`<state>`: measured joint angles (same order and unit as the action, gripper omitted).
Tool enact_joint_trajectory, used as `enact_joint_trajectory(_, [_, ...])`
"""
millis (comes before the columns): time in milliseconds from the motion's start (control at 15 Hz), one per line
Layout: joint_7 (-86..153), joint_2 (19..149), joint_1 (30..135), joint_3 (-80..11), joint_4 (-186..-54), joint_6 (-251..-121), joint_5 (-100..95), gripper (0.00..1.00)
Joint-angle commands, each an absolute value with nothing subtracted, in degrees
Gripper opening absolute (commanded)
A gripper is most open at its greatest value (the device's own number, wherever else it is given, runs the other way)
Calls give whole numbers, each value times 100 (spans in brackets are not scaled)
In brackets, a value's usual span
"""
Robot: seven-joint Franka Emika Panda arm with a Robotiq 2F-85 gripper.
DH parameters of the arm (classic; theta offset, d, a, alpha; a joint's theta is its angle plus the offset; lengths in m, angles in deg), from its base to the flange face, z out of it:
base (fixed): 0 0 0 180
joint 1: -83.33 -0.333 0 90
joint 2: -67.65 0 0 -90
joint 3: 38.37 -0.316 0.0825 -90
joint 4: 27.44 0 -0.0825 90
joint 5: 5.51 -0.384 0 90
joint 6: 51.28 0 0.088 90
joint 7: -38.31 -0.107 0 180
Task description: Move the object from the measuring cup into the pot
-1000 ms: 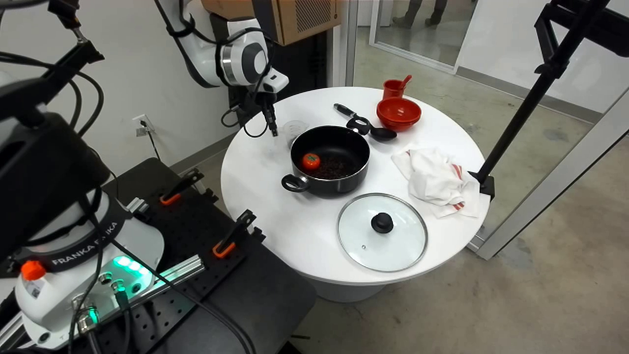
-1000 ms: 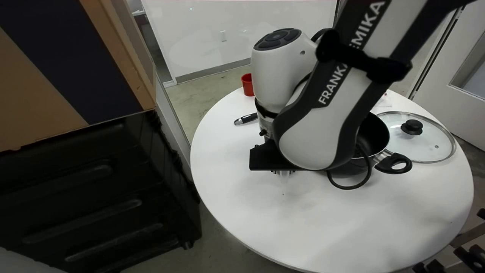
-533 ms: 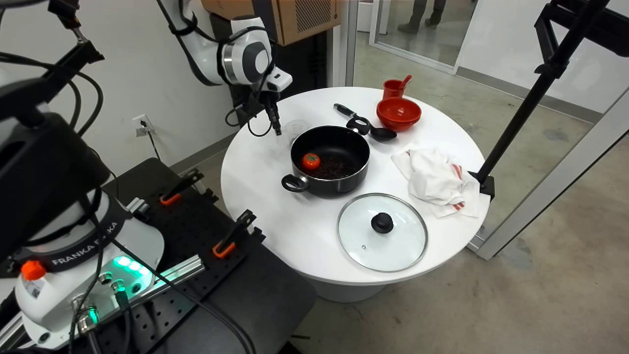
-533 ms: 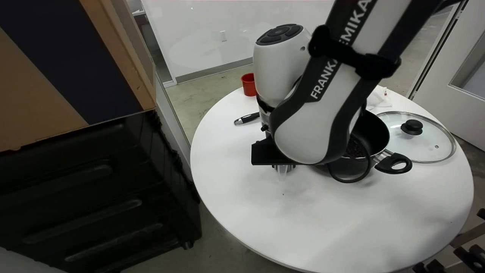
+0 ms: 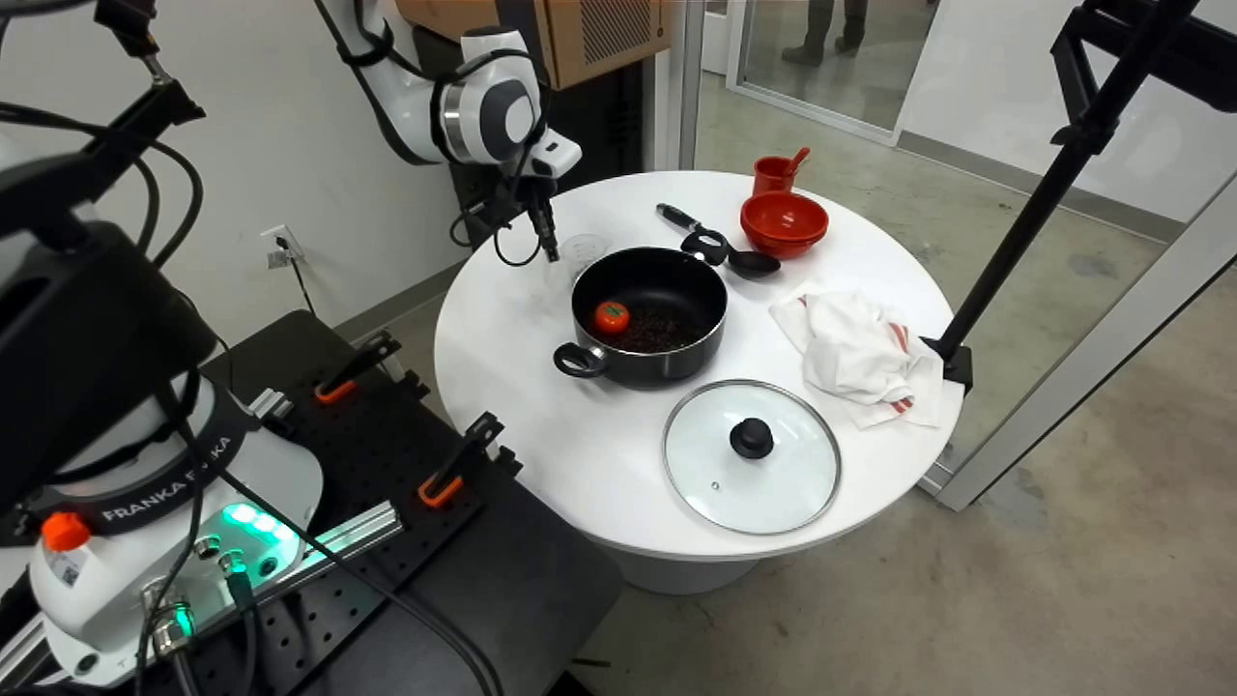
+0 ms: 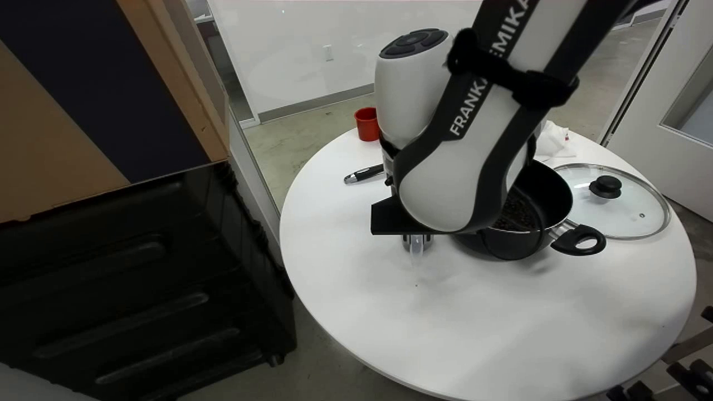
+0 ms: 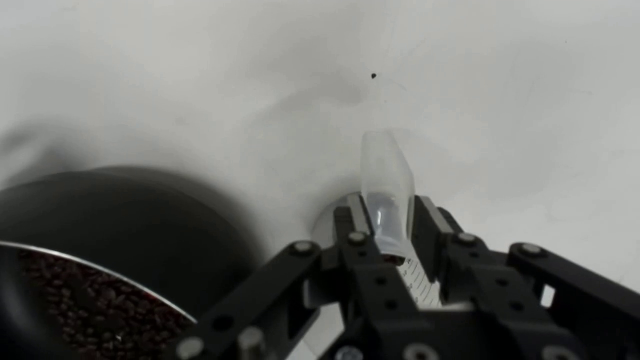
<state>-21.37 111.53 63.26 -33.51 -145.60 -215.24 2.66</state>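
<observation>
The measuring cup point(image 5: 587, 253) is clear plastic with printed marks point(image 7: 417, 280) and a clear handle point(image 7: 382, 160). My gripper point(image 7: 390, 215) is shut on this handle, which fills the gap between the pads. In an exterior view the gripper point(image 5: 551, 256) is just beside the cup, left of the pot. A dark red patch shows behind the handle; I cannot tell what it is. Whether the cup touches the table is unclear. The black pot point(image 5: 667, 365) stands close by and holds a tomato point(image 5: 612, 317) and dark beans point(image 7: 95, 300).
Red bowls point(image 5: 785, 220), a red cup point(image 5: 773, 176) and a black ladle point(image 5: 752, 263) stand behind the pot. A glass lid point(image 5: 715, 483) and a white towel point(image 5: 860, 358) lie on the table. A pot handle point(image 5: 580, 362) sticks out. A dark speck point(image 7: 373, 76) lies on the table.
My gripper and the measuring cup have shifted slightly together, a little right and up in an exterior view, towards the pot. The pot, tomato and lid have not moved.
</observation>
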Motion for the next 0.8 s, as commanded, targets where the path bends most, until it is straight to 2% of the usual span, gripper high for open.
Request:
enact_joint_trajectory(0, [-1894, 11172, 6187, -3251, -14497, -21509, 3, 7])
enact_joint_trajectory(733, [-1931, 9885, 6243, -3512, -14629, -20560, -270, 7])
